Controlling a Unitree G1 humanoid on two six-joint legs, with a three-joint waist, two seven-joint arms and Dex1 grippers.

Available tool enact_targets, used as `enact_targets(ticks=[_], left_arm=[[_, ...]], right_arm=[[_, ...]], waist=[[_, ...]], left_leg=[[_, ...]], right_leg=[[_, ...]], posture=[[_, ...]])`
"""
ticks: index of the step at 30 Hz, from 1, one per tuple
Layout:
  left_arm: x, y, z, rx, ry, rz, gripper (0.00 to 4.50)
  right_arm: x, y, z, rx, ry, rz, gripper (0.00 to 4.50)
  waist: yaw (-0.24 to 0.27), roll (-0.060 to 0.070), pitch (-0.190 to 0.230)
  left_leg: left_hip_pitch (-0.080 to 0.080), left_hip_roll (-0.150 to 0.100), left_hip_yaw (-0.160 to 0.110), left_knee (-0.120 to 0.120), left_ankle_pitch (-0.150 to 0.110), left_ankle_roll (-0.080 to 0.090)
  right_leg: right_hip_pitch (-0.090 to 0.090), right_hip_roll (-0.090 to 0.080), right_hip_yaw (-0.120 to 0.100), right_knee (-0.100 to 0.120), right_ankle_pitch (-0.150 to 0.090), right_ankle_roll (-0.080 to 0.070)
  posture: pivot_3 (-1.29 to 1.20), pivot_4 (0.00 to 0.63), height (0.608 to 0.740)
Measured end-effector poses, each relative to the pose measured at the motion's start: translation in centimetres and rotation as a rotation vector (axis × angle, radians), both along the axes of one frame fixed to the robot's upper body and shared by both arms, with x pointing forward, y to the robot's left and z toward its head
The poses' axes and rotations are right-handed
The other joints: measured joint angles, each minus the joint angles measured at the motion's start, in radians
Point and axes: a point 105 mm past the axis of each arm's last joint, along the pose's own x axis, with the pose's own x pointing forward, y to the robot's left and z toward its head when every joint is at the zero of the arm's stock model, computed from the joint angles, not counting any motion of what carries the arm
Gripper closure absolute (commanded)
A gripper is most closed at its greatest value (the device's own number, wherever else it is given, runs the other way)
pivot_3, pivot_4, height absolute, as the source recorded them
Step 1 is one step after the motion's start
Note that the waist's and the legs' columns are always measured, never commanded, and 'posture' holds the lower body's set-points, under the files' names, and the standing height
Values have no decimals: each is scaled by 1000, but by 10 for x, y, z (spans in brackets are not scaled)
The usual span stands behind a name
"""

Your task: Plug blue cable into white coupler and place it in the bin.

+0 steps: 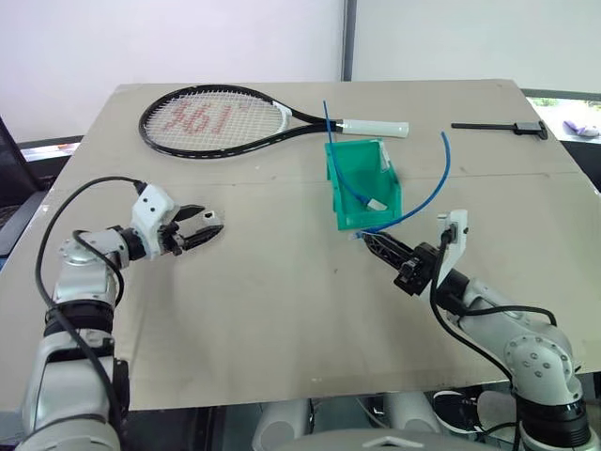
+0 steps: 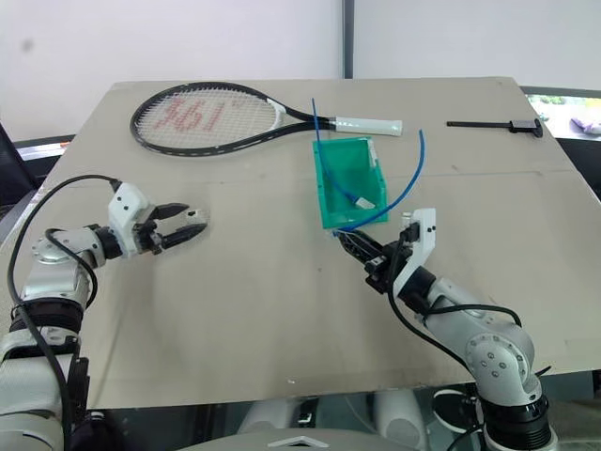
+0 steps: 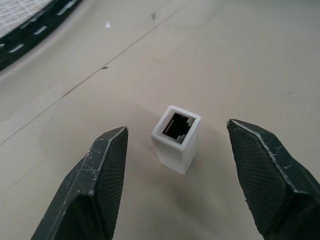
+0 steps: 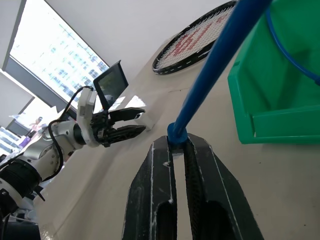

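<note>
The white coupler (image 3: 176, 138) stands upright on the table with its dark socket facing up. My left gripper (image 1: 214, 225) is open at the table's left, one finger (image 3: 100, 170) on each side of the coupler, neither touching it. My right gripper (image 1: 364, 238) is shut on the end of the blue cable (image 1: 434, 193), just in front of the green bin (image 1: 385, 178). The cable arcs up and back to the right of the bin. Its plug pokes out past the fingertips (image 4: 162, 170).
Inside the bin lies another blue cord with a white end block (image 1: 374, 203), its free end sticking up over the back wall. A tennis racket (image 1: 216, 120) lies along the table's far edge, and a black tool (image 1: 502, 127) at the far right.
</note>
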Motion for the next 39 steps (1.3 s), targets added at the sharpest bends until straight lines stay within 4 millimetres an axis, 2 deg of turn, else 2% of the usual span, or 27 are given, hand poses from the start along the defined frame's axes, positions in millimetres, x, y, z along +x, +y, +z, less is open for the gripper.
enact_targets(ticks=[3,7,11,14,19,23,24,27,32,39], left_arm=[[9,-1,3,22,-12,6,2020],[9,-2,-2,55,0,-19,4076],[7,-5,-3,43,14,-51,4087],[4,-16,-2,-37,69,-114,4087],[-3,-63,22,-224,168,-279,4087],[-10,-107,31,-217,164,-388,4087],[-12,-124,28,-201,158,-420,4087],[-12,-138,25,-168,141,-434,4087],[-23,-176,15,-66,113,-572,4087],[-43,-209,-12,47,135,-796,4087]], right_arm=[[-2,-1,0,-3,1,-14,4500],[-4,-4,0,-9,4,-38,4500],[-3,-7,0,-13,3,-50,4500],[-2,-9,0,-18,3,-55,4500],[-1,-11,0,-50,-14,-57,4500],[3,-16,3,-112,-53,-68,4500],[5,-17,5,-131,-72,-71,4500],[6,-19,5,-159,-84,-75,4500],[10,-23,16,-281,-183,-47,4500],[14,5,17,-453,-322,177,4500]], waist=[[1,-1,0],[-3,-1,0],[-2,-1,0],[0,-1,0],[-1,-2,0],[-1,-1,0],[-1,-2,0],[-3,-1,0],[1,-1,0],[0,-1,0]], left_leg=[[0,0,0,0,0,0],[0,0,1,0,0,0],[0,0,1,0,0,0],[-1,0,0,1,0,0],[-2,0,0,2,0,0],[-2,0,0,1,0,0],[-1,0,0,1,0,0],[-1,0,0,1,0,0],[-1,0,1,1,0,0],[-1,0,1,1,0,0]], right_leg=[[0,0,0,1,0,0],[-1,-1,0,1,0,0],[-1,-1,0,1,0,0],[-1,-1,0,1,0,0],[-1,-1,0,1,0,0],[-1,0,1,1,0,0],[-1,0,1,1,0,0],[-1,0,1,2,0,0],[-1,0,2,1,0,0],[-1,1,2,1,0,0]], posture=[[0,150,740],[0,150,740],[0,150,740],[0,150,740],[0,150,740],[0,150,740],[0,150,740],[0,150,740],[0,150,740],[0,150,740]])
